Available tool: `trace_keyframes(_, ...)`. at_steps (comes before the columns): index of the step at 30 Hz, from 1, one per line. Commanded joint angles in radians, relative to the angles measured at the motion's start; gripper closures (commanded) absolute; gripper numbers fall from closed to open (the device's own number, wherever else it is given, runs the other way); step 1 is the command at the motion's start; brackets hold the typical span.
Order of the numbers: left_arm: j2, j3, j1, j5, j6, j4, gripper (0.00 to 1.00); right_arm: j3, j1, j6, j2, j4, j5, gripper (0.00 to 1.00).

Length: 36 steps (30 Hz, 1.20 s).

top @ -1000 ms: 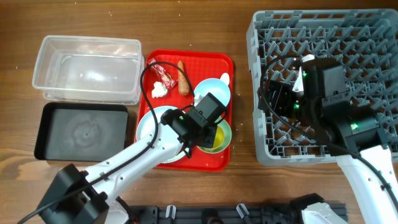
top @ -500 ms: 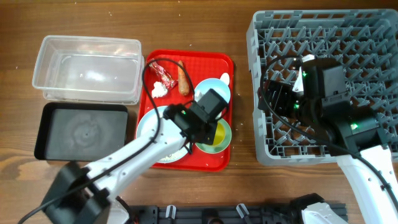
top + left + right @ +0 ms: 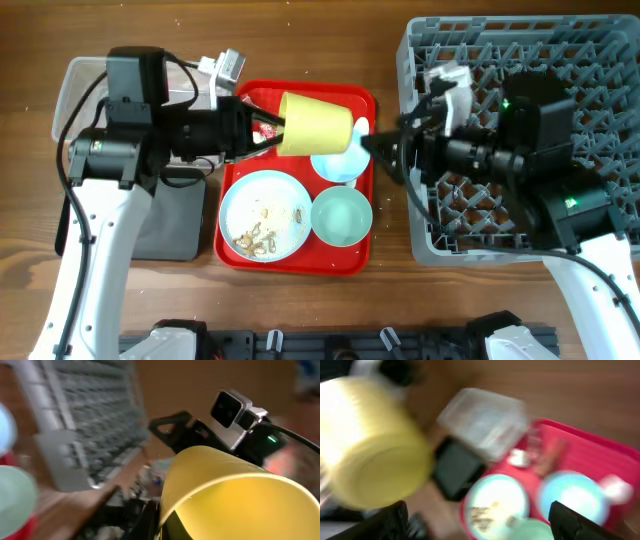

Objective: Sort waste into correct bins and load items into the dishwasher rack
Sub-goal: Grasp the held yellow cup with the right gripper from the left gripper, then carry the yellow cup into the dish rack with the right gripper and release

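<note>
Small yellow-green cup is being gripped by left hand over red serving tray, light blue bowl being partly hidden beneath; right hand is being held open nearby.

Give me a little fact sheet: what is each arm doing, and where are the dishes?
Left pincer: shut on the cup, held above the red tray
Right pincer: open, facing the cup
Plate: on the red tray, scraps on it
Green bowl: on the red tray, beside the plate
Blue bowl: on the red tray, partly hidden by the cup
</note>
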Motion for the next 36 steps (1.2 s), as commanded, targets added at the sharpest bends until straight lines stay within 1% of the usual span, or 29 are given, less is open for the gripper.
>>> trace_keyframes(1,0.0,0.008,0.001,0.218,0.046,0.006,0.96,0.018,0.0,-0.168,0.0,0.073,-0.485,0.09)
trace_keyframes(3,0.0,0.008,0.001,0.217,0.053,0.006,0.96,0.018,0.0,-0.169,-0.001,0.117,-0.565,0.09)
trace_keyframes(7,0.0,0.008,0.01,0.217,0.056,0.035,0.96,0.018,0.0,-0.161,-0.001,0.168,-0.629,0.09)
trace_keyframes(8,0.0,0.008,0.009,0.217,0.056,0.035,0.96,0.018,0.0,-0.138,-0.001,0.2,-0.65,0.09)
trace_keyframes(11,0.0,0.008,-0.042,0.203,0.057,0.037,0.96,0.018,0.0,0.096,0.0,0.344,-0.607,0.09)
trace_keyframes(13,0.0,0.008,-0.084,0.178,0.056,0.041,0.96,0.018,0.001,0.133,0.0,0.35,-0.556,0.09)
trace_keyframes(15,0.0,0.008,-0.103,0.175,0.057,0.041,0.96,0.018,0.001,0.153,0.001,0.347,-0.55,0.12)
trace_keyframes(19,0.0,0.008,-0.135,0.159,0.056,0.053,0.96,0.016,0.038,0.153,0.015,0.335,-0.544,0.18)
trace_keyframes(20,0.0,0.008,-0.138,0.16,0.056,0.058,0.96,0.014,0.048,0.153,0.027,0.319,-0.513,0.2)
trace_keyframes(22,0.0,0.008,-0.139,0.175,0.056,0.055,0.96,0.014,0.049,0.149,0.05,0.264,-0.439,0.2)
trace_keyframes(26,0.0,0.008,-0.099,0.219,0.056,0.055,0.96,0.014,0.033,0.098,0.055,0.261,-0.437,0.21)
trace_keyframes(29,0.0,0.008,-0.038,0.287,0.056,0.055,0.96,0.014,-0.017,0.118,0.053,0.253,-0.439,0.19)
trace_keyframes(31,-0.002,0.008,-0.015,0.291,0.056,0.052,0.96,0.014,-0.046,0.123,0.053,0.246,-0.438,0.15)
trace_keyframes(34,-0.002,0.008,-0.031,0.29,0.057,0.055,0.96,0.014,-0.056,0.122,0.053,0.259,-0.452,0.09)
trace_keyframes(36,-0.002,0.008,-0.062,0.272,0.061,0.056,0.96,0.014,-0.055,0.075,0.056,0.297,-0.566,0.04)
